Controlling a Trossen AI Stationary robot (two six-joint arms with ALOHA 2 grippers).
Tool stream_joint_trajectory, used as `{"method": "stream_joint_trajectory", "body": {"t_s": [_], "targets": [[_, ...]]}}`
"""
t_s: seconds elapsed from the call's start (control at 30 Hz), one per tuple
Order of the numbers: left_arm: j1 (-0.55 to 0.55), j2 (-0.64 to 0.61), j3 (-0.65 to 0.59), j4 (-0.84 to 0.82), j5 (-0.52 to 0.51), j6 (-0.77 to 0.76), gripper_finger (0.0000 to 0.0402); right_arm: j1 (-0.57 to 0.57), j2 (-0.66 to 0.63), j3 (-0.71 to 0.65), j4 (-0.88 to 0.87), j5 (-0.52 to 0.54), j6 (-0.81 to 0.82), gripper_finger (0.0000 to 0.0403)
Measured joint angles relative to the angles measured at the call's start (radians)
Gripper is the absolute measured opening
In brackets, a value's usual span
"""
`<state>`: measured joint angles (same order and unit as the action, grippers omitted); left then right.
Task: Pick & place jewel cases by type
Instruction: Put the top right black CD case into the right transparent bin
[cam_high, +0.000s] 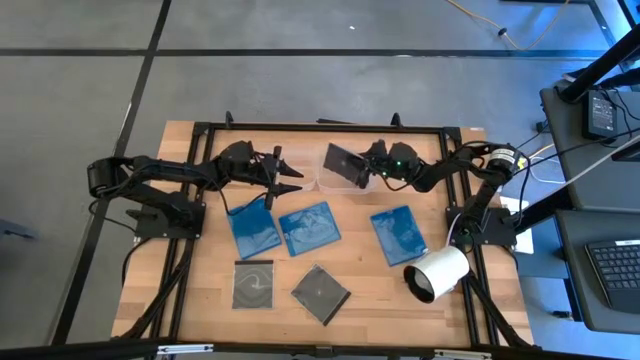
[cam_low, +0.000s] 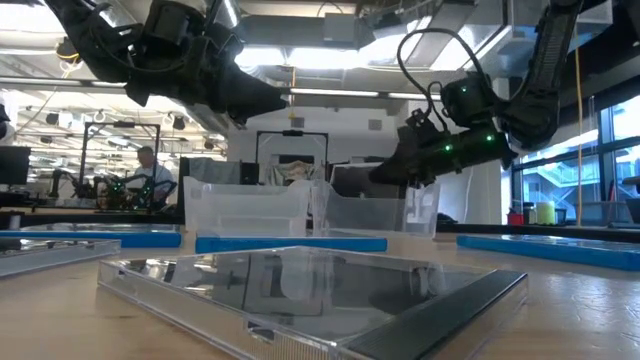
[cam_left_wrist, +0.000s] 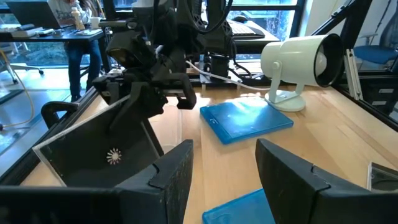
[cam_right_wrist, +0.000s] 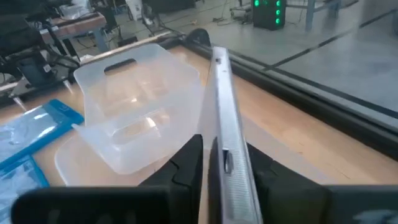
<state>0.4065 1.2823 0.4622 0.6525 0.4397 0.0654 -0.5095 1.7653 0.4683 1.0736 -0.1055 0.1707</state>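
Three translucent blue jewel cases (cam_high: 253, 228) (cam_high: 309, 228) (cam_high: 398, 234) lie flat mid-table. Two dark jewel cases (cam_high: 253, 284) (cam_high: 320, 293) lie flat near the near edge. My right gripper (cam_high: 368, 167) is shut on a third dark jewel case (cam_high: 345, 164) by the two clear tubs (cam_low: 245, 210) (cam_low: 385, 212) at the table's far middle. Which tub the case is over, I cannot tell. My left gripper (cam_high: 290, 178) hangs open above the table, its fingers over the left tub and just beyond the blue cases, touching nothing. My right gripper pinches the dark jewel case between its two fingers (cam_right_wrist: 186, 165), one on each flat face near an edge (cam_right_wrist: 225, 134). The fingers come from the table's right, slanting slightly down. The case is lifted clear and tilted, its free part (cam_left_wrist: 93, 155) reaching toward the table's left.
A white cylinder (cam_high: 437, 272) lies on its side at the table's right near corner, beside the right arm's base. A black frame (cam_high: 330, 127) runs around the table's edges. Bare wood shows between the cases. A person (cam_low: 150, 175) sits far behind the table.
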Motion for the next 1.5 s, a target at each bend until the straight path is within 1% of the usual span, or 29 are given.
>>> {"method": "stream_joint_trajectory", "body": {"t_s": [0.07, 0.3, 0.47, 0.6, 0.67, 0.73, 0.8, 0.87, 0.97, 1.13, 1.2, 1.27, 1.33, 1.43, 1.5], "targets": [[0.0, 0.0, 0.0, 0.0, 0.0, 0.0, 0.0171, -0.001, 0.0, 0.0, -0.008, 0.0, -0.005, 0.0078], [0.0, 0.0, 0.0, 0.0, 0.0, 0.0, 0.0171, -0.005, 0.0, 0.0, 0.0, -0.033, -0.132, 0.0078], [0.0, 0.0, 0.0, -0.002, 0.0, 0.0, 0.0171, -0.028, -0.014, 0.0, -0.009, -0.15, -0.154, 0.0078], [0.0, 0.0, 0.0, -0.005, 0.0, 0.0, 0.0171, -0.057, -0.055, 0.003, -0.01, -0.24, -0.154, 0.0078], [0.0, 0.0, 0.0, -0.006, 0.0, 0.0, 0.0171, -0.076, -0.077, 0.009, -0.043, -0.305, -0.154, 0.0078], [0.0, 0.0, 0.0, -0.006, 0.0, 0.0, 0.0171, -0.095, -0.097, 0.024, -0.116, -0.367, -0.154, 0.0078], [0.0, 0.0, 0.0, -0.006, 0.0, 0.0, 0.0171, -0.109, -0.107, 0.048, -0.22, -0.394, -0.155, 0.0078], [0.0, 0.0, 0.0, -0.006, 0.0, 0.0, 0.0171, -0.119, -0.108, 0.079, -0.35, -0.388, -0.177, 0.0078], [0.0, 0.0, 0.0, -0.006, 0.0, 0.0, 0.0171, -0.125, -0.108, 0.134, -0.519, -0.385, -0.264, 0.0079], [0.0, 0.0, 0.0, -0.006, 0.0, 0.0, 0.0171, -0.123, -0.108, 0.223, -0.657, -0.38, -0.401, 0.0079], [0.0, 0.0, 0.0, -0.006, 0.0, 0.0, 0.0171, -0.124, -0.108, 0.262, -0.685, -0.375, -0.442, 0.0079], [0.0, 0.0, 0.0, -0.006, 0.0, 0.0, 0.0171, -0.125, -0.108, 0.307, -0.754, -0.373, -0.472, 0.0079], [0.0, 0.0, 0.0, -0.006, 0.0, 0.0, 0.0171, -0.129, -0.108, 0.36, -0.881, -0.374, -0.51, 0.0079], [0.0, 0.0, 0.0, -0.006, 0.0, 0.0, 0.0171, -0.135, -0.108, 0.436, -1.086, -0.375, -0.526, 0.0079], [0.0, 0.0, 0.0, -0.006, 0.0, 0.0, 0.0171, -0.136, -0.108, 0.463, -1.183, -0.374, -0.552, 0.0079]]}}
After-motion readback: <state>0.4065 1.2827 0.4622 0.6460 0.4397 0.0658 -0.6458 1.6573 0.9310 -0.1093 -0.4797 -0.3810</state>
